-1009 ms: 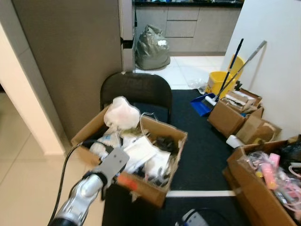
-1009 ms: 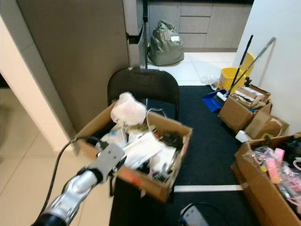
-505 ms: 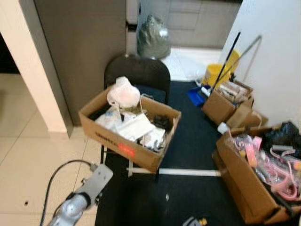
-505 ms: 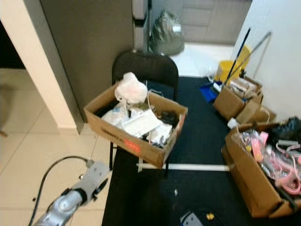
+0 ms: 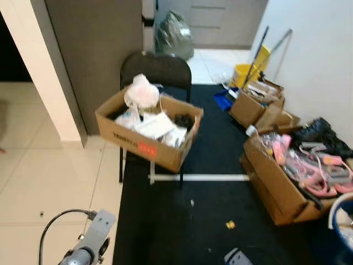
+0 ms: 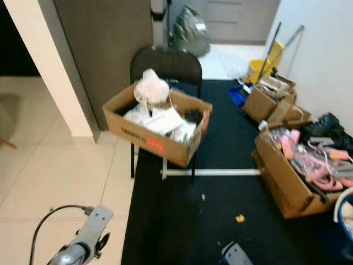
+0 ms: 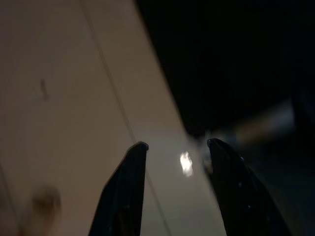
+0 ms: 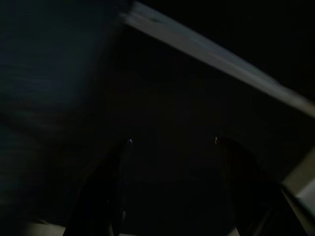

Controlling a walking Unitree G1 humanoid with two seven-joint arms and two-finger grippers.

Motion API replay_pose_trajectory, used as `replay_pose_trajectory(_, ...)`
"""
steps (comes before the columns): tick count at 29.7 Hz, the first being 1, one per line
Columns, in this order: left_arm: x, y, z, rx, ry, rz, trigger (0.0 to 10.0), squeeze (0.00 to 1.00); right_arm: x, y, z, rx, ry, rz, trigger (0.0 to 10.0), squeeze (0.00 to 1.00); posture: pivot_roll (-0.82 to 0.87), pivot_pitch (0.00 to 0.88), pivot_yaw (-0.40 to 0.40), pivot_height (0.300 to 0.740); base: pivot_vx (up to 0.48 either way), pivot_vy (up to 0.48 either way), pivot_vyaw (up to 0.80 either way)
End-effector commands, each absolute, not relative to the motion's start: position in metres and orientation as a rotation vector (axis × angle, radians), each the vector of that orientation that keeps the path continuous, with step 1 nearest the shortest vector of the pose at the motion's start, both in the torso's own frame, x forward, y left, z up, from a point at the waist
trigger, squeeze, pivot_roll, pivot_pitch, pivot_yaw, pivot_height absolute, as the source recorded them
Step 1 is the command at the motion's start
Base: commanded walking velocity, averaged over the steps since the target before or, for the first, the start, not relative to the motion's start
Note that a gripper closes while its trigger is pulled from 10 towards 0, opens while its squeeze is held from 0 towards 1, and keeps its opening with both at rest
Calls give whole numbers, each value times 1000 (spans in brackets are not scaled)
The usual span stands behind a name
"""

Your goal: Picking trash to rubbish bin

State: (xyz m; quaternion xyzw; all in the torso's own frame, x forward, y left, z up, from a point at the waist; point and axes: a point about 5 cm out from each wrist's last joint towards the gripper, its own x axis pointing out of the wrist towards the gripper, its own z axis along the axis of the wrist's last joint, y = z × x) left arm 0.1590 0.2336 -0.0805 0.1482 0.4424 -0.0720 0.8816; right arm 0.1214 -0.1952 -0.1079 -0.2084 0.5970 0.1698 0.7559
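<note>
trash point(image 5: 230, 224) lies as a small yellow scrap on the black mat point(image 5: 182, 221) near the cardboard box point(image 5: 149, 130) on a chair, while the left gripper point(image 7: 174, 147) hangs over pale floor tiles point(image 5: 49, 182), fingers apart and empty, and the right gripper point(image 8: 172, 142) likewise spread in darkness.

The left arm point(image 5: 83, 251) hangs low at the robot's side, a black cable looping off its wrist. The left gripper point(image 7: 174, 147) points downward, fingers parted. The right gripper point(image 8: 172, 142), in deep shade, also holds its fingers apart.
</note>
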Motion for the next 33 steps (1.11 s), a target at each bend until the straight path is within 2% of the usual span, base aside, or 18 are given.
replay_pose_trajectory(1, 147, 240, -86, 253, 981, -65, 10000, 0, 124, -198, -107, -456, 1297, 363, 10000, 0, 164, 0, -43, 740, 0, 0, 0)
replay_pose_trajectory(4, 129, 243, -93, 193, 1053, 5, 10000, 0, 123, -198, -107, -456, 1299, 364, 10000, 0, 164, 0, -43, 740, 0, 0, 0)
replay_pose_trajectory(7, 88, 242, -106, 120, 1193, 84, 10000, 0, 122, -198, -107, -448, 1298, 354, 10000, 0, 136, 0, -33, 740, 0, 0, 0)
replay_pose_trajectory(10, 77, 239, -109, 88, 1225, 111, 10000, 0, 121, -200, -107, -440, 1296, 343, 10000, 0, 128, 0, -34, 740, 0, 0, 0)
replay_pose_trajectory(16, 83, 231, -110, 77, 1204, 92, 10000, 0, 118, -201, -108, -469, 1320, 361, 10000, 0, 136, 0, -45, 740, 0, 0, -77)
replay_pose_trajectory(24, 101, 227, -106, 85, 1161, 84, 10000, 0, 121, -201, -107, -477, 1313, 363, 10000, 0, 139, 0, -46, 740, 0, 0, -781)
replay_pose_trajectory(33, 98, 230, -106, 104, 1173, 73, 10000, 0, 119, -199, -108, -480, 1322, 370, 10000, 0, 144, 0, -38, 740, 0, 0, -781)
